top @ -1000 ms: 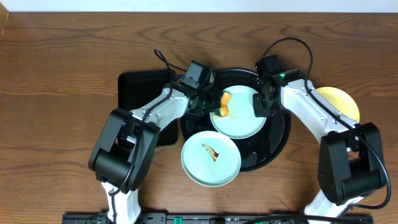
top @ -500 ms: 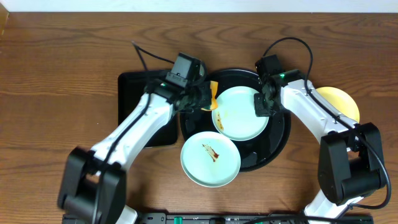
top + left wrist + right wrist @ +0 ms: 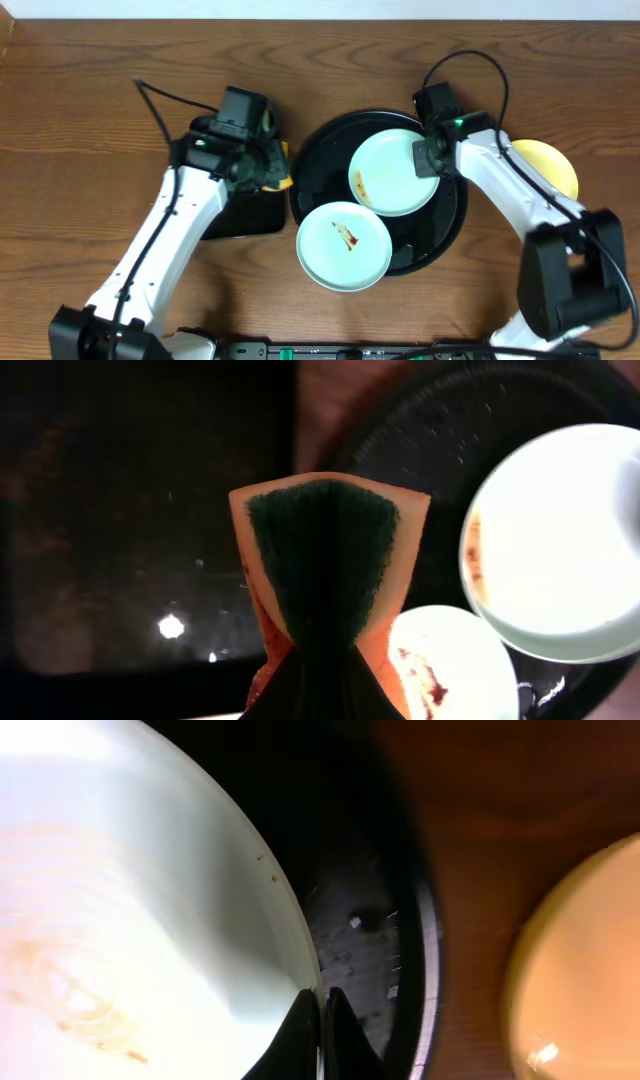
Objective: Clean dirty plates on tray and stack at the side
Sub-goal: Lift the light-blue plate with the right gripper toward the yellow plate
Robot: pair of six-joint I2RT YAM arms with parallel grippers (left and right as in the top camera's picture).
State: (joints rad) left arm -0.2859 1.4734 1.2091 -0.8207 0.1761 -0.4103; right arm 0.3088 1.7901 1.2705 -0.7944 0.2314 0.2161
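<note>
Left gripper (image 3: pixel 318 672) of mine is pinched together on an orange sponge with a dark green scouring face (image 3: pixel 328 550). The squeeze folds the sponge so the green side bows towards my wrist camera. From overhead, that gripper hangs over the right edge of the smaller rectangular black tray (image 3: pixel 245 212), just left of the large round black tray with a raised rim (image 3: pixel 325 150).

My right gripper (image 3: pixel 322 1010) is clamped on the right-hand rim of a pale mint-blue round plate (image 3: pixel 390 175), its two fingertips nearly meeting across the thin edge. This plate sits inside the round tray, towards the back, with a faint brown smear near its left edge.

A second mint-blue round plate (image 3: pixel 343 245) lies nearer me, overhanging the tray's front-left rim and carrying a small brown sauce streak at its centre. Whether the two mint plates touch or overlap I cannot tell.

One pale yellow round plate (image 3: pixel 548 168) rests on the brown wooden table (image 3: pixel 100 80), outside the round tray on its right, partly behind my right arm.
</note>
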